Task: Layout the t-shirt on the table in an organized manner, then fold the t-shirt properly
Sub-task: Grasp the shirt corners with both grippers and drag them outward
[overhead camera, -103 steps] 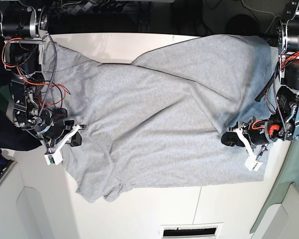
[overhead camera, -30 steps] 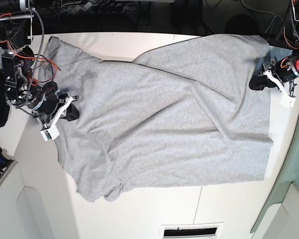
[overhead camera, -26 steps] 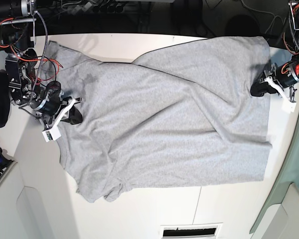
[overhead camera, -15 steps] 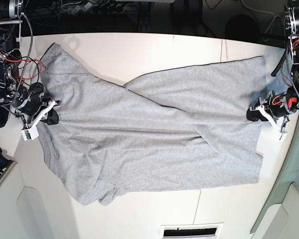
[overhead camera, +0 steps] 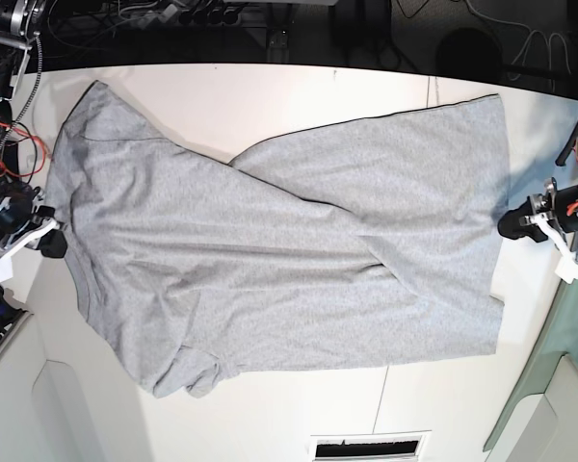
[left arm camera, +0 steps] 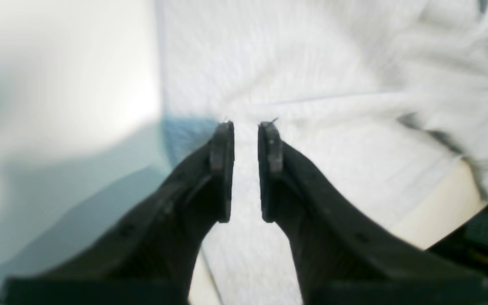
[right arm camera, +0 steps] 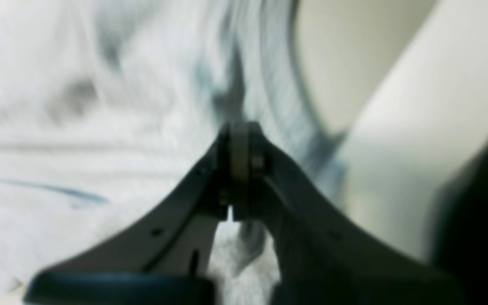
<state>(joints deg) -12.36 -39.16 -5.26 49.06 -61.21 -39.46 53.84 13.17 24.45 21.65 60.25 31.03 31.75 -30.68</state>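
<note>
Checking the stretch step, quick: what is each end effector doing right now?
Left end effector: open, narrow gap, nothing between the jaws, over the t-shirt.
Right end effector: shut on the t-shirt's edge.

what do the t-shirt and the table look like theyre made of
The t-shirt looks like soft knit jersey, probably cotton: matte heather-grey, lying in limp creases and overlapping folds. The table looks like a hard, smooth white board, perhaps laminate: flat, evenly pale, with a thin seam line; the exact material cannot be told.

I see the t-shirt [overhead camera: 299, 260] as soft heather-grey knit cloth, matt, lightly creased. The worktop [overhead camera: 270, 96] under it looks smooth, white, faintly glossy. The left hand [left arm camera: 245, 127] has matt black plastic fingers [left arm camera: 223, 169], slightly grainy.
</note>
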